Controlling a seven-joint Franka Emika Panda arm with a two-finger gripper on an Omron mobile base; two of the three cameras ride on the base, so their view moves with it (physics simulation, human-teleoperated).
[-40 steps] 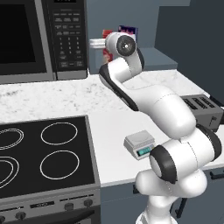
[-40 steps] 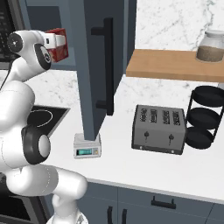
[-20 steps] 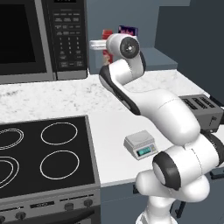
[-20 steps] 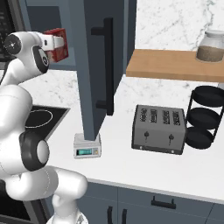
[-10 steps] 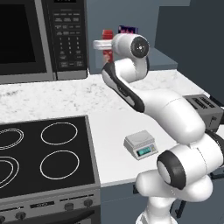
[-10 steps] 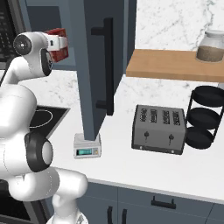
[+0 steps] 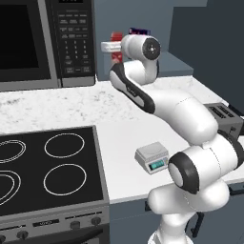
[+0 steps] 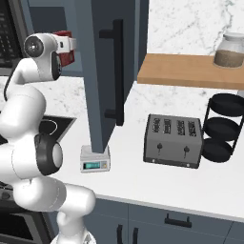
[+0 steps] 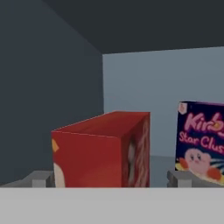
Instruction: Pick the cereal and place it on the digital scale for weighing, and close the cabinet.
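The red cereal box (image 9: 105, 151) stands upright on the shelf of the open slate cabinet (image 8: 101, 71). It also shows as a red box (image 7: 116, 42) beside the microwave. My gripper (image 9: 111, 179) is open and straddles the box. The left finger (image 9: 41, 179) is close to the box's side, and the right finger (image 9: 181, 178) stands a little apart from it. From the side, my gripper (image 8: 66, 46) reaches into the cabinet. The light-grey digital scale (image 7: 151, 157) sits bare on the white counter below, also seen as the scale (image 8: 94, 159) under the door.
A dark blue box (image 9: 201, 138) stands right of the cereal on the same shelf. The cabinet door with its black bar handle (image 8: 118, 71) hangs open over the counter. Toaster (image 8: 172, 140), black tiered rack (image 8: 224, 128), microwave (image 7: 43, 43) and stove (image 7: 47, 167) surround the counter.
My wrist has swung to the right and the hand has pushed in around the cereal box. The box and the cabinet door have stayed where they were.
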